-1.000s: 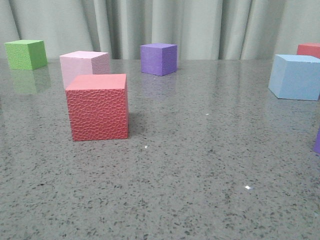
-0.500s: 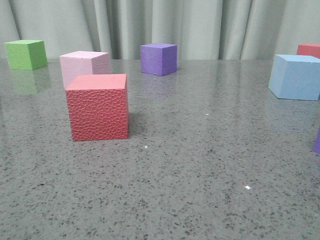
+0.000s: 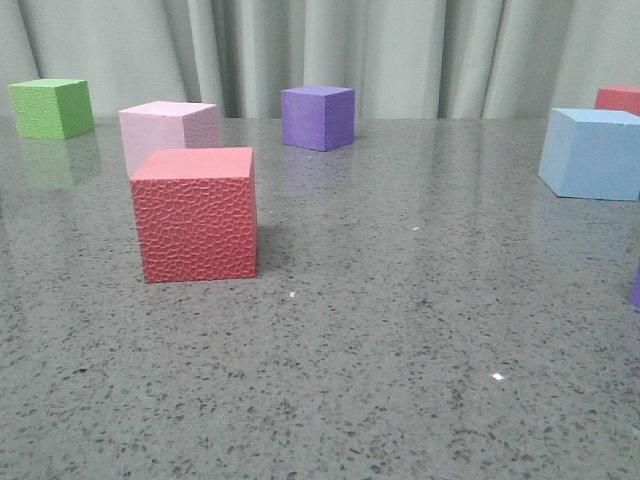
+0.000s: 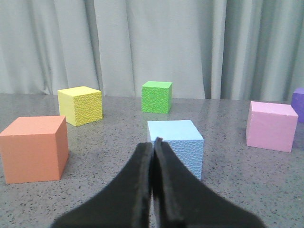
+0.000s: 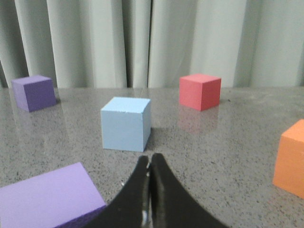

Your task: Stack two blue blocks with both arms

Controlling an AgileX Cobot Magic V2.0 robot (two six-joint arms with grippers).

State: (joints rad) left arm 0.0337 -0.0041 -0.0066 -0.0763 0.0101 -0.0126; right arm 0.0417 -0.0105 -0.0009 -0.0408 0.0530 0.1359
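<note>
A smooth light blue block (image 3: 593, 152) sits at the table's right edge in the front view; it also shows in the right wrist view (image 5: 126, 123), a short way ahead of my right gripper (image 5: 150, 158), which is shut and empty. A pebbled light blue block (image 4: 175, 145) shows in the left wrist view, just beyond my left gripper (image 4: 154, 142), which is shut and empty. Neither gripper shows in the front view, and the pebbled block is out of that view.
The front view holds a pebbled red cube (image 3: 195, 213), a pink cube (image 3: 168, 130), a green cube (image 3: 51, 107), a purple cube (image 3: 318, 117) and another red cube (image 3: 619, 98). An orange cube (image 4: 33, 148) and a yellow cube (image 4: 80, 105) lie near the left gripper. A purple cube (image 5: 45, 197) lies beside the right gripper.
</note>
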